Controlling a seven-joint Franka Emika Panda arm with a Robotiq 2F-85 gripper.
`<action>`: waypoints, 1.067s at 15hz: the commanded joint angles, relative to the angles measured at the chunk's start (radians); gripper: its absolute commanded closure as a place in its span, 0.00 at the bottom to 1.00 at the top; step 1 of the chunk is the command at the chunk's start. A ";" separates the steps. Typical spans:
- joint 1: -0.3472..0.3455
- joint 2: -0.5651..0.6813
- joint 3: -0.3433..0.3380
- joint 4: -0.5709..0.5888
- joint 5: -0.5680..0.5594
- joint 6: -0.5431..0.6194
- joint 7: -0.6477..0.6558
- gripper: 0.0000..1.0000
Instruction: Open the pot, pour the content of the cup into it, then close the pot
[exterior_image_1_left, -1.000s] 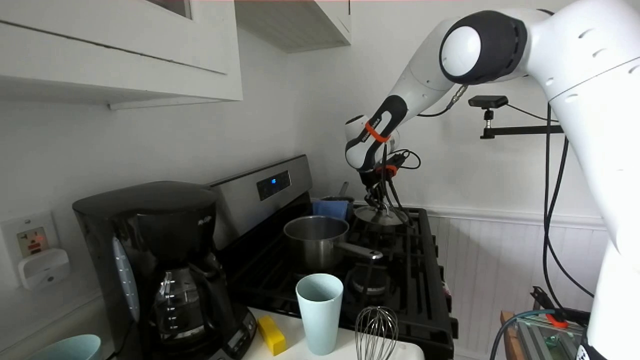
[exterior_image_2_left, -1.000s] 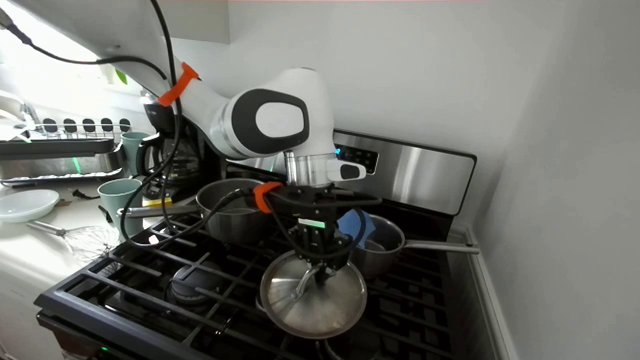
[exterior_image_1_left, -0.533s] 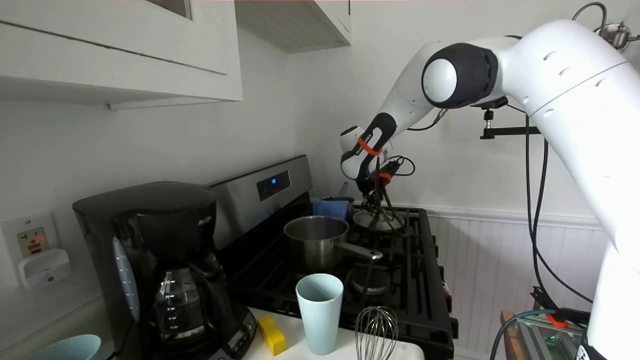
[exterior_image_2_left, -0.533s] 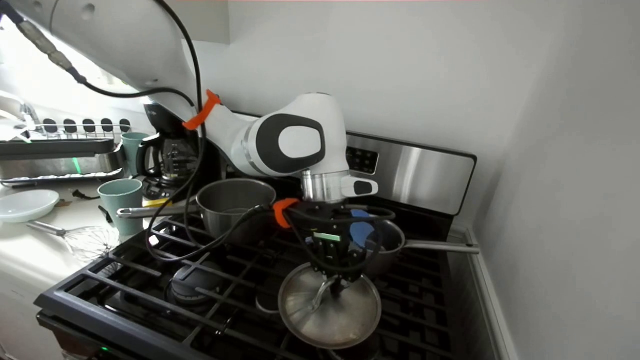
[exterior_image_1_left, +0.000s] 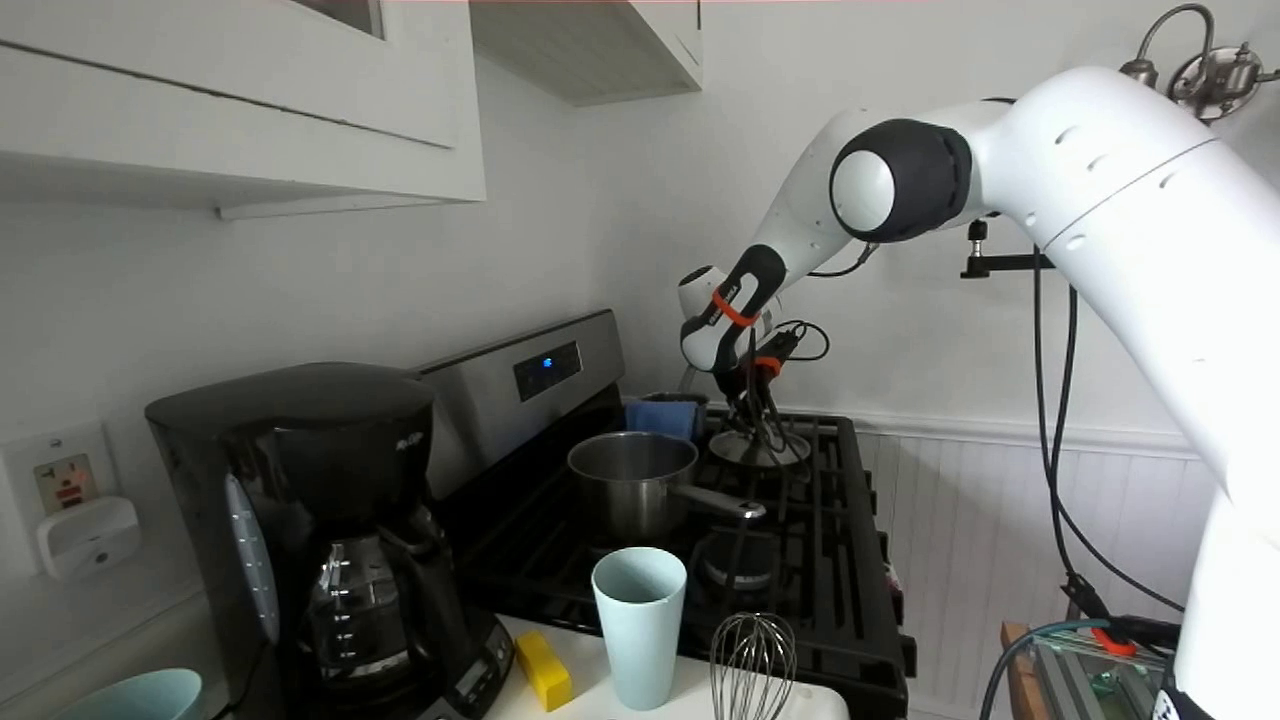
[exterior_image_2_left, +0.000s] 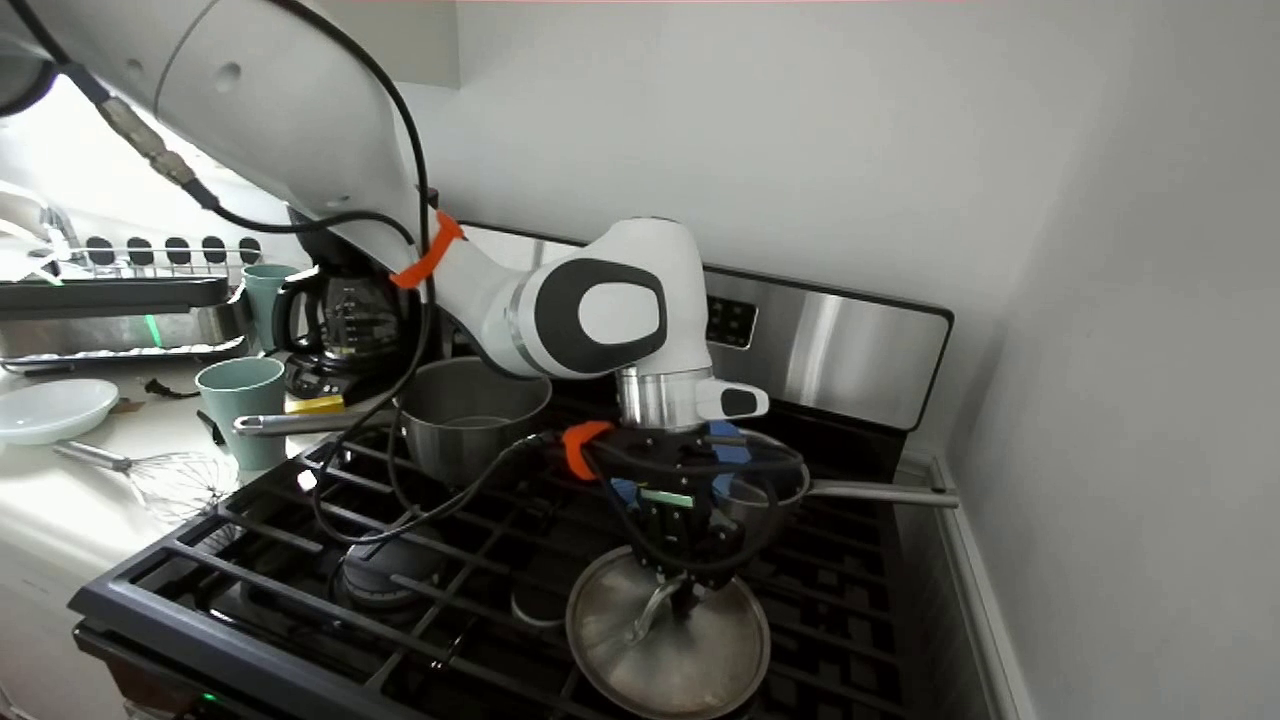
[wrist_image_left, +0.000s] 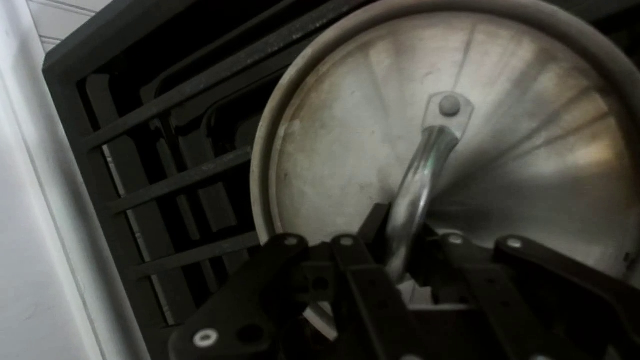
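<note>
Wrist view: my gripper (wrist_image_left: 402, 227) grasps the lid (wrist_image_left: 340, 150) by its arched steel handle (wrist_image_left: 417, 185), one finger (wrist_image_left: 372, 226) on each side of it. Under the lid run the black grates (wrist_image_left: 180, 181); whether it touches them I cannot tell. In both exterior views the pot (exterior_image_1_left: 615, 510) stands upright and uncovered on the stove (exterior_image_1_left: 835, 640), between my lid and the coffee maker (exterior_image_1_left: 290, 440); I see down its grey inner wall, and in an exterior view I see its bottom (exterior_image_2_left: 472, 422) as well. The cup (exterior_image_1_left: 640, 650) stands upright on the counter (exterior_image_1_left: 592, 680), mouth up, between a yellow block (exterior_image_1_left: 543, 670) and a whisk (exterior_image_1_left: 752, 665); what lies deep inside it I cannot make out. Nearer the lid, a steel saucepan (exterior_image_2_left: 790, 500) has a blue cloth (exterior_image_1_left: 660, 418) at its rim, and my gripper hides much of its inside in an exterior view. The coffee maker has a glass carafe (exterior_image_1_left: 355, 600) in it; how full that is I cannot tell. In an exterior view a shallow white dish (exterior_image_2_left: 57, 412) sits on the counter, and another tumbler (exterior_image_2_left: 265, 305) stands by the dish rack (exterior_image_2_left: 100, 332).
</note>
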 joint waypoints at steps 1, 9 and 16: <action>-0.011 0.036 0.007 0.064 0.027 -0.047 0.001 0.98; -0.017 0.049 0.011 0.101 0.034 -0.082 0.009 0.36; -0.010 0.014 0.015 0.101 0.056 -0.114 0.020 0.00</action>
